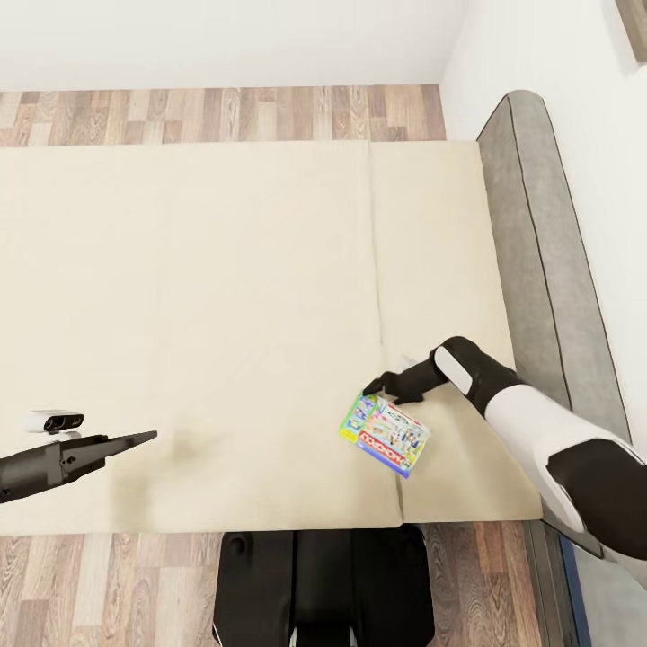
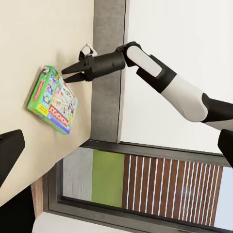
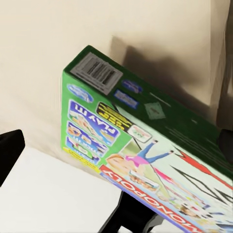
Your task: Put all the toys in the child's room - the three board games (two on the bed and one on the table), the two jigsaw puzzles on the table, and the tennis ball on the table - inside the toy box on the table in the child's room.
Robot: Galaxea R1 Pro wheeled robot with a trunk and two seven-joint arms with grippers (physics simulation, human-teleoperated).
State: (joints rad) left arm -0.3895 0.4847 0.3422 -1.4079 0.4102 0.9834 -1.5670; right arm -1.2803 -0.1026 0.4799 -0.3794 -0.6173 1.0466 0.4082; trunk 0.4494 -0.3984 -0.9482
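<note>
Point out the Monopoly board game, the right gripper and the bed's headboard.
Monopoly board game [image 1: 385, 436], head view, middle of its printed lid.
Right gripper [image 2: 68, 74], left wrist view, between its fingertips.
Headboard [image 1: 530, 270], head view, grey padded face.

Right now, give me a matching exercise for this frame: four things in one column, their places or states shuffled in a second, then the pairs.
Things:
1. Monopoly box
2. right gripper
3. left gripper
4. headboard

Places or states:
A. grey, along the bed's edge on the robot's right
B. lying on the beige mattress near its front edge
C. poised at the box's far corner, fingers apart
D. held over the mattress's front left part, away from the box

Pairs: 1-B, 2-C, 3-D, 4-A
</note>
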